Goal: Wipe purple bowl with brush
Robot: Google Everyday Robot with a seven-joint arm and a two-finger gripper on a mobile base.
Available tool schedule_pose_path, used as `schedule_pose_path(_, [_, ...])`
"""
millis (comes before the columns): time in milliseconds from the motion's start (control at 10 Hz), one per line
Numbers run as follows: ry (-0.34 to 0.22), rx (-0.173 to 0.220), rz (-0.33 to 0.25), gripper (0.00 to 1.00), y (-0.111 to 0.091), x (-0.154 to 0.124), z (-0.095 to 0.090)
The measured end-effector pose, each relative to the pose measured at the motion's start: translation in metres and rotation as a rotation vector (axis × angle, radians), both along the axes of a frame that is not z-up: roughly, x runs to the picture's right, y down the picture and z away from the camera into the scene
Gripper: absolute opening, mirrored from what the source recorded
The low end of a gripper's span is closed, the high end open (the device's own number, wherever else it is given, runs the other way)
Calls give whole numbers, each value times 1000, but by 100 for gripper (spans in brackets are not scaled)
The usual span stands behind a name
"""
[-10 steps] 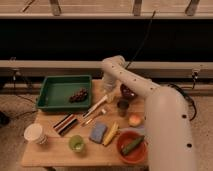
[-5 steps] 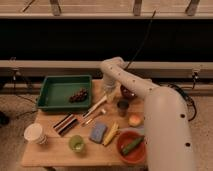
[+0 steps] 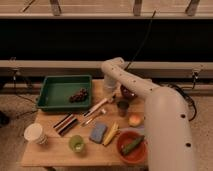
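- Table: one flat top of pale wood, matt, bearing everything listed below.
- Arm: one, smooth white shell with rounded joints. It rises from the right side, bends high over the back edge and drops toward the middle of the table.
- Gripper: low over the table, just right of the tray and at the upper end of the brush. Whether it is apart, together or clamped on the handle cannot be told from here.
- Brush: one, long and slim, white, lying on a slant between the tray and the metal cup.
- Purple bowl: one, small, round, dark and glossy, near the back edge, partly behind the arm and just beyond the metal cup.
- Metal cup: one, dark, upright.
- Tray: one, green, rectangular, with raised walls – a dark cluster of grapes lies inside.
- Thin utensil: one, silver and tan, beside the brush.
- Orange-red bowl: one, large, holding a green vegetable.
- Singles: blue sponge, banana, green cup, white paper cup.
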State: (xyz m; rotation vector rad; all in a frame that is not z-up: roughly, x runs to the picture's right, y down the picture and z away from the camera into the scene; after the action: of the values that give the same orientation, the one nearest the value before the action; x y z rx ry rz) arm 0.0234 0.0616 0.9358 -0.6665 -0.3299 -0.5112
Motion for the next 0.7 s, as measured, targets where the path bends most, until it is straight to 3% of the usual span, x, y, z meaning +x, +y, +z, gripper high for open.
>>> schedule_pose_path(700, [22,35,48,19,-23,30,-8])
